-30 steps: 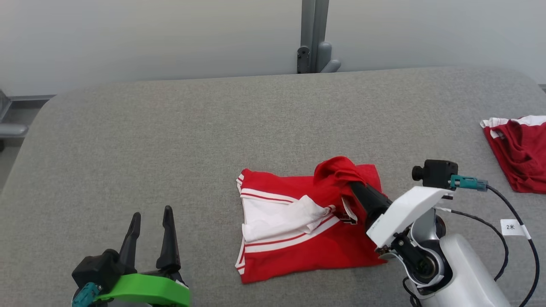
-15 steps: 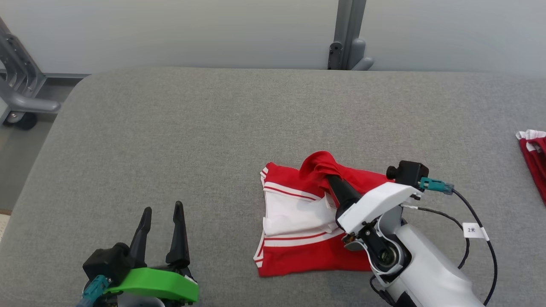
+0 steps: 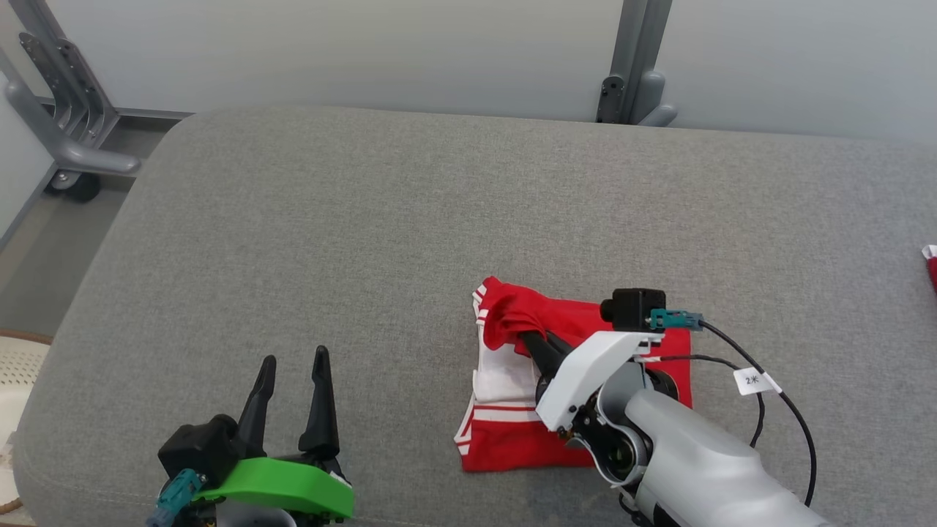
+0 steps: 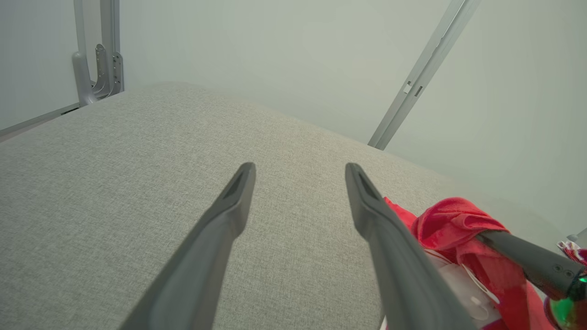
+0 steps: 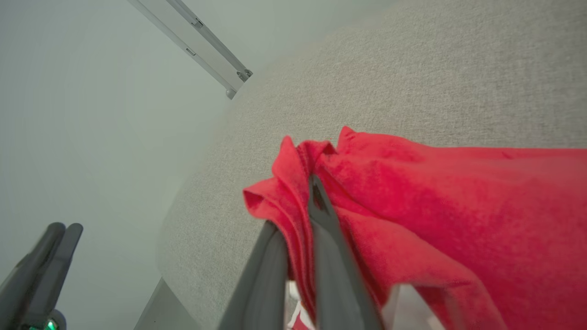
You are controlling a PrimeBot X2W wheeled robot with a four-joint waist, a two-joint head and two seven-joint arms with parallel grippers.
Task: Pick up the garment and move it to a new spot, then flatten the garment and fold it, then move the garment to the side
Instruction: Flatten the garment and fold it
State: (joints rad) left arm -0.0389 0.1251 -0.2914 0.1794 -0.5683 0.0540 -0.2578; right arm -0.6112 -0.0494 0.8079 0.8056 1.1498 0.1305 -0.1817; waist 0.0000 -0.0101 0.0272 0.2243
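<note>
The right gripper is pinching a bunched red fold of the garment between its nearly closed fingers, the cloth pressing against both of them; the fold is standing raised at its fingertips, while the rest of the red-and-white garment is lying flat on the grey cushion beneath its wrist; the left gripper is hovering well apart to its left, fingers spread wide, gripping nothing.
</note>
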